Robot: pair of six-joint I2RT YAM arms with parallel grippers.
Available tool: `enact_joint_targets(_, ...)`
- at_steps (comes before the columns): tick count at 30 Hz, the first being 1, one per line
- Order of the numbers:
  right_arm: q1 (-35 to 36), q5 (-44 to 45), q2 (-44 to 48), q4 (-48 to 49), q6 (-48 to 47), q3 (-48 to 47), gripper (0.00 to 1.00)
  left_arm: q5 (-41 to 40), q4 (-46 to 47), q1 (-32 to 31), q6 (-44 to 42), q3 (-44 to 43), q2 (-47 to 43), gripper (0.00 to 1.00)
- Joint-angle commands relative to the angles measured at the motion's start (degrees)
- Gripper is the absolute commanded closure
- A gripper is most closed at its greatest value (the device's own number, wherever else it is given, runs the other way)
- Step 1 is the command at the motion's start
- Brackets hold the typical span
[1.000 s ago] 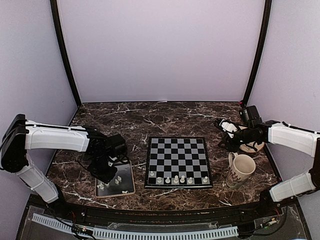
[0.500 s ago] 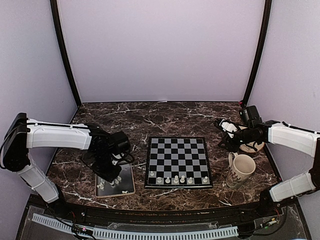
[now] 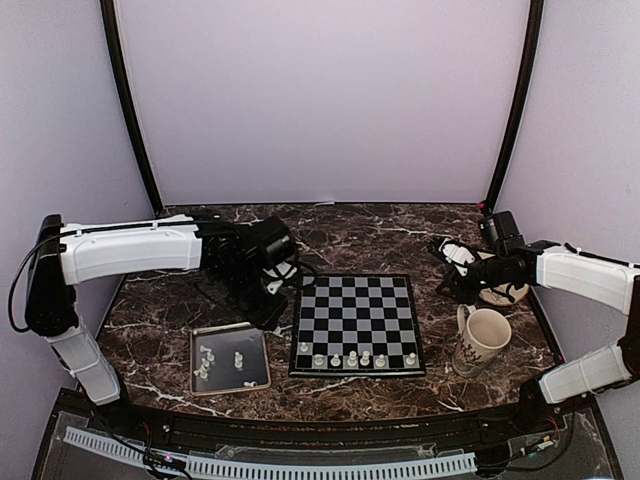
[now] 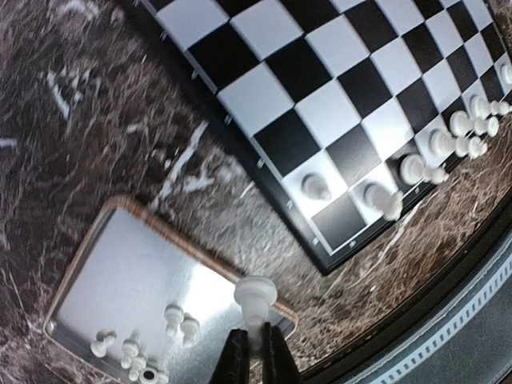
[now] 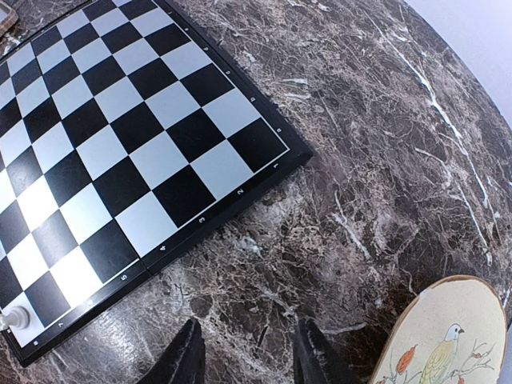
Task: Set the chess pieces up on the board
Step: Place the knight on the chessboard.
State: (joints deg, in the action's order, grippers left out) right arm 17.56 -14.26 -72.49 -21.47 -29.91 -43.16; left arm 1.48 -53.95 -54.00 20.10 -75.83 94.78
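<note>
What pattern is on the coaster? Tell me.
The coaster shows a bird and orange flowers on cream; right wrist view.

The board point(image 3: 355, 300) lies in the middle; a row of pieces point(image 3: 352, 357) stands along its near edge; the tray point(image 3: 225, 340) lies just left of it, with more pieces in it; the mug point(image 3: 483, 338) stands right of the board; a coaster point(image 3: 505, 293) lies behind the mug.

Whitish chess pieces point(image 3: 352, 357) — black-and-grey checkered board point(image 3: 355, 305) — brown white-veined table point(image 3: 350, 240).
</note>
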Motion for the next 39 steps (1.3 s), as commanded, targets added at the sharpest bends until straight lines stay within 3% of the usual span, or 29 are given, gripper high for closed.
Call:
enact_joint_targets(1, -0.31, 0.54, 0.81, -0.84, -0.58, -0.48, 0.61, -0.54, 3.3, -1.53, -5.79, -8.83, 7.04, 1.0)
enact_joint_targets(6, -0.29, 0.35, 1.02, -0.86, -0.47, -0.45, 0.61, -3.79, 2.19, -3.14, -8.22, -21.34, 18.08, 1.0)
enact_joint_targets(12, -0.29, 0.22, 1.15, -0.68, -0.58, -0.25, 0.61, -5.93, 2.77, -4.89, -9.34, -30.1, 25.86, 0.99)
enact_joint_targets(20, -0.31, 0.24, 0.5, -0.82, -0.68, -0.36, 0.61, -4.84, 2.05, -5.37, -10.32, -33.18, 31.9, 0.98)
enact_joint_targets(23, -0.32, 0.12, 0.25, -0.85, -0.64, -0.51, 0.61, -4.28, 2.45, -5.48, -10.27, -33.27, 32.7, 0.96)
enact_joint_targets(28, -0.32, -0.69, 0.02, -1.36, -0.77, -1.03, 0.6, -4.3, 2.11, -5.59, -9.98, -35.39, 32.6, 0.82)
enact_joint_targets(32, -0.12, -4.25, 1.52, -3.69, -1.63, -3.72, 0.58, -5.86, -0.02, -5.55, -10.96, -38.25, 31.51, 0.76)
enact_joint_targets(39, 5.4, -5.21, 0.38, -10.9, -4.24, -11.01, 0.57, -7.33, 7.26, -1.66, -13.52, -29.86, 21.53, 0.76)
